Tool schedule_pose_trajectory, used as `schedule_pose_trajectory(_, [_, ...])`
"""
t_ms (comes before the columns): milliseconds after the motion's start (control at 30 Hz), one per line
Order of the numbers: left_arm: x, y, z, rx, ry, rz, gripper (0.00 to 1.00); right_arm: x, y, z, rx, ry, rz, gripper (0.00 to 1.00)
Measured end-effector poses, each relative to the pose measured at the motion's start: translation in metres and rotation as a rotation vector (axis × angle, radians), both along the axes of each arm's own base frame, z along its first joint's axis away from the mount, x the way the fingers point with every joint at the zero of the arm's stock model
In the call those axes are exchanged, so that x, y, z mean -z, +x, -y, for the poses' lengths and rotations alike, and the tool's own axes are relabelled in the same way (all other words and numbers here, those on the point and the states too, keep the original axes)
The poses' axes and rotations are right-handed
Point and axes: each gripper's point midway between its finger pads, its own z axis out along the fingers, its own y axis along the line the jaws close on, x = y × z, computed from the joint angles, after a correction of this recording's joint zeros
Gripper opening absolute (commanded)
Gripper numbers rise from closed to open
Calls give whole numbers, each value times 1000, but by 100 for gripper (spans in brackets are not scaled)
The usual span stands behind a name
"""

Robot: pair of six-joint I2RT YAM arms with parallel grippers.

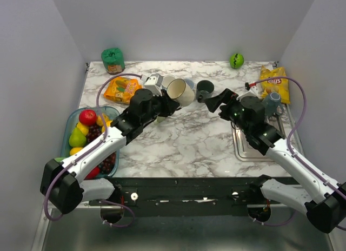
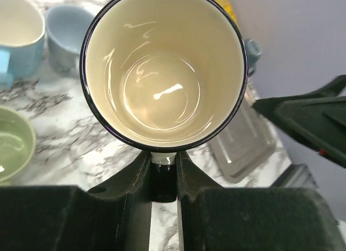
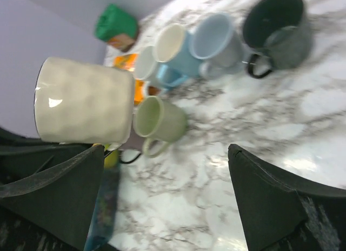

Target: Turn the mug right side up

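Observation:
A cream mug with a dark rim (image 1: 180, 91) is held above the marble table, tilted on its side. My left gripper (image 1: 168, 105) is shut on its handle. The left wrist view looks straight into the mug's open mouth (image 2: 162, 72), with the handle pinched between the fingers of that gripper (image 2: 164, 164). My right gripper (image 1: 216, 102) is open and empty, just right of the mug and apart from it. The right wrist view shows the mug's side (image 3: 84, 107) at the left, beyond that gripper (image 3: 167, 197).
Behind the held mug stand a dark grey mug (image 1: 205, 89), pale blue mugs (image 3: 216, 40) and a green mug (image 3: 159, 121). A fruit container (image 1: 72, 124) is at the left, a metal tray (image 1: 251, 145) at the right. Snack bags (image 1: 122, 90) (image 1: 274, 83) and a green ball (image 1: 236, 60) lie further back.

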Motion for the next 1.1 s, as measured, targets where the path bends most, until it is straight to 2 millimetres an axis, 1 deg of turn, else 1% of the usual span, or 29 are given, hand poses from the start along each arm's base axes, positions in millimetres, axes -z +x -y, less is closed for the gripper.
schedule_pose_trajectory(100, [38,4,5,-19,87,-51,0,20,3,18,87,-83,-67,100])
schedule_pose_trajectory(133, [55,5,7,-23,126,-74,0,24,4,22,107,-106,-85,100])
schedule_pose_trajectory(200, [82,6,7,-39,194,-121,0,32,5,28,136,-143,-113,100])
schedule_pose_trajectory(267, [105,10,5,-61,249,-158,0,38,6,33,152,-178,-138,100])
schedule_pose_trajectory(333, [123,14,2,-90,290,-184,0,45,5,36,163,-208,-163,100])
schedule_pose_trajectory(467, [163,23,-9,-160,394,-246,0,59,5,44,181,-264,-205,100])
schedule_pose_trajectory(533, [175,25,-14,-180,433,-268,0,66,5,48,187,-288,-225,100])
schedule_pose_trajectory(633, [184,31,-14,-199,468,-280,0,76,9,55,204,-320,-253,100])
schedule_pose_trajectory(767, [187,41,-10,-216,476,-273,0,90,14,69,238,-352,-299,100])
schedule_pose_trajectory(833, [191,43,-11,-223,485,-274,0,96,15,78,259,-363,-323,100])
schedule_pose_trajectory(867, [194,43,-11,-224,491,-276,7,98,16,82,268,-367,-333,100])
schedule_pose_trajectory(933, [198,44,-11,-226,503,-274,16,101,17,89,288,-370,-348,100])
schedule_pose_trajectory(967, [198,45,-10,-227,503,-270,33,101,17,92,295,-370,-353,100])
schedule_pose_trajectory(1033, [198,45,-9,-226,505,-263,38,102,18,98,309,-369,-361,100])
schedule_pose_trajectory(1067, [198,45,-9,-226,508,-260,44,103,19,100,316,-368,-364,100])
schedule_pose_trajectory(1100, [198,46,-9,-227,507,-258,48,103,19,103,322,-368,-368,100])
